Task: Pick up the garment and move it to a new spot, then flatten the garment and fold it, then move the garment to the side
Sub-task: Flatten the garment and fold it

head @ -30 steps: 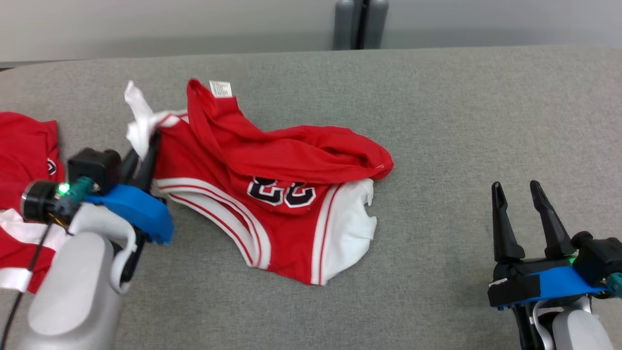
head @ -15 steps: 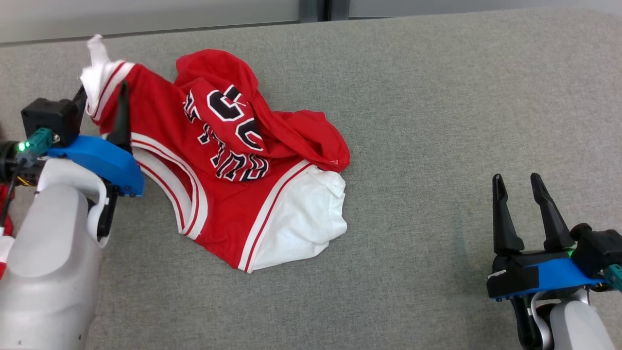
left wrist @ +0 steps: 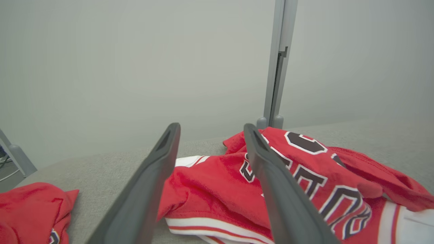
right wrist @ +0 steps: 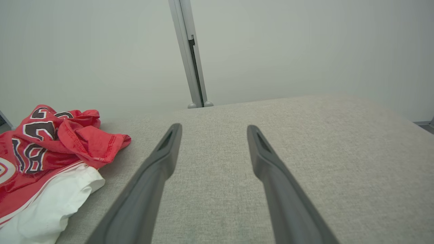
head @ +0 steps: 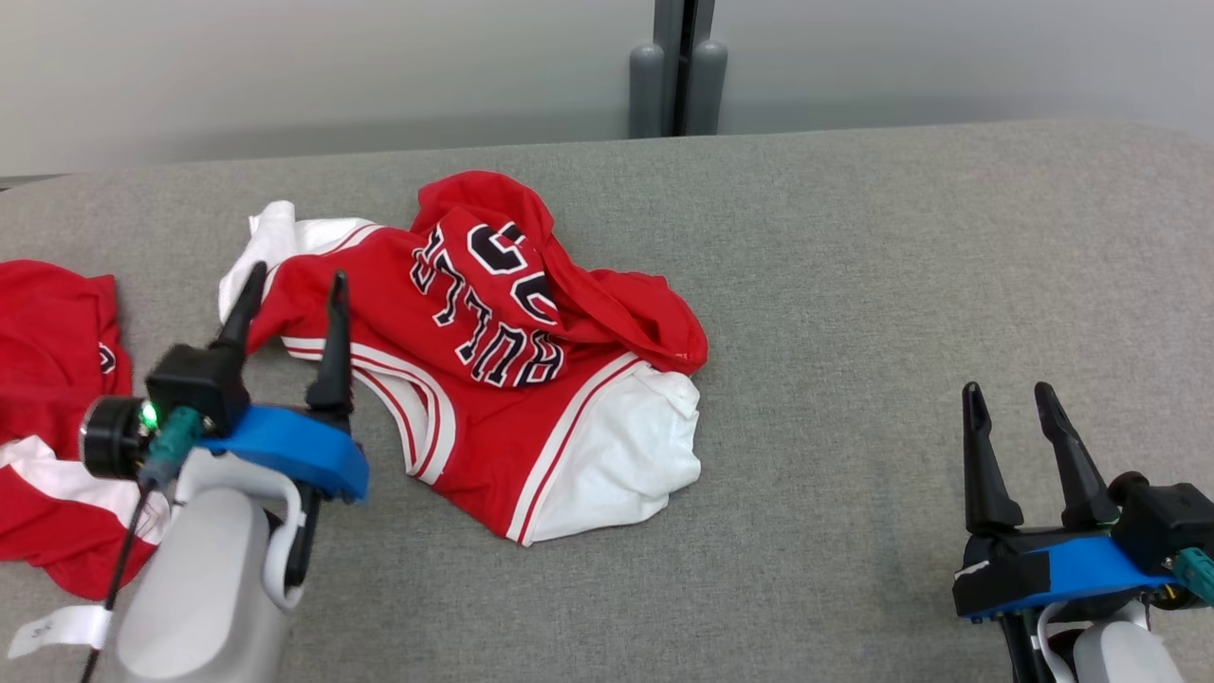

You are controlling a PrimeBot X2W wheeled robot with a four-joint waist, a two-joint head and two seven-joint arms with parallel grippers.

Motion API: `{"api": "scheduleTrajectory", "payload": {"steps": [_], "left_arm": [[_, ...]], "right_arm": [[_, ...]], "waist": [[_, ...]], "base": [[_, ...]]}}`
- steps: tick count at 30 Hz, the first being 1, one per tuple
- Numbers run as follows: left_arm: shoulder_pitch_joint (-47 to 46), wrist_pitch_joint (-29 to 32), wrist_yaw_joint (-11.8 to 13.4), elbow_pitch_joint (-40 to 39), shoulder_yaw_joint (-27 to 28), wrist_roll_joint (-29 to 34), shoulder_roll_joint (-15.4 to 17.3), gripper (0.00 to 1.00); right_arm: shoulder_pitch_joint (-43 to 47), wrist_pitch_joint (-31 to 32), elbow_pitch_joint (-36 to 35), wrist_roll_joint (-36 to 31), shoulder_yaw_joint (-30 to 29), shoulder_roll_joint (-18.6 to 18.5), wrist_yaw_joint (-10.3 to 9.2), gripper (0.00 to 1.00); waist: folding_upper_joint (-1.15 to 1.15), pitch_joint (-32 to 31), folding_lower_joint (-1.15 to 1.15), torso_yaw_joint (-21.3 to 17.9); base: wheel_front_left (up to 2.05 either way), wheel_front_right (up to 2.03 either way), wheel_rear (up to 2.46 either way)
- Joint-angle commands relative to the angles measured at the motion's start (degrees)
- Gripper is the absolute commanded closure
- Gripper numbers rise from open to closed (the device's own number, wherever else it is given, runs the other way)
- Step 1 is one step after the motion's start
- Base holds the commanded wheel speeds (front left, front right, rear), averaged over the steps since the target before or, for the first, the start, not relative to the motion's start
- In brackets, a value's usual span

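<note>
1. Cloth of a second red-and-white garment [head: 52, 323] ran off the left edge.
2. Wide apart and empty, the left gripper [head: 296, 277] stood at the crumpled red-and-white lettered jersey [head: 493, 398] left of centre, folds hiding some lettering.
3. Bare grey fabric tabletop [head: 854, 285] reached the right gripper [head: 1005, 391], likewise spread, empty.

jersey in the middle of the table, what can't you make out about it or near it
- Head view: lettering on the jersey lies partly under its own red fold, so it cannot be read whole.
- Left wrist view: its near edge is behind the fingers of the left gripper and cut by the bottom edge.
- Head view: second red garment cut off by the left edge; white tag print too small.
</note>
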Motion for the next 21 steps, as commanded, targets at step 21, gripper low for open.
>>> {"api": "scheduleTrajectory", "payload": {"steps": [21], "left_arm": [[12.98, 12.21, -2.83, -7.23, -19.31, 1.39, -3.49, 0.0]], "right_arm": [[1.38, 0.12, -0.19, 0.93, -0.32, -0.07, 0.04, 0.0]], "waist": [[0.0, -0.01, 0.01, -0.51]], "base": [[0.0, 0.0, 0.0]]}}
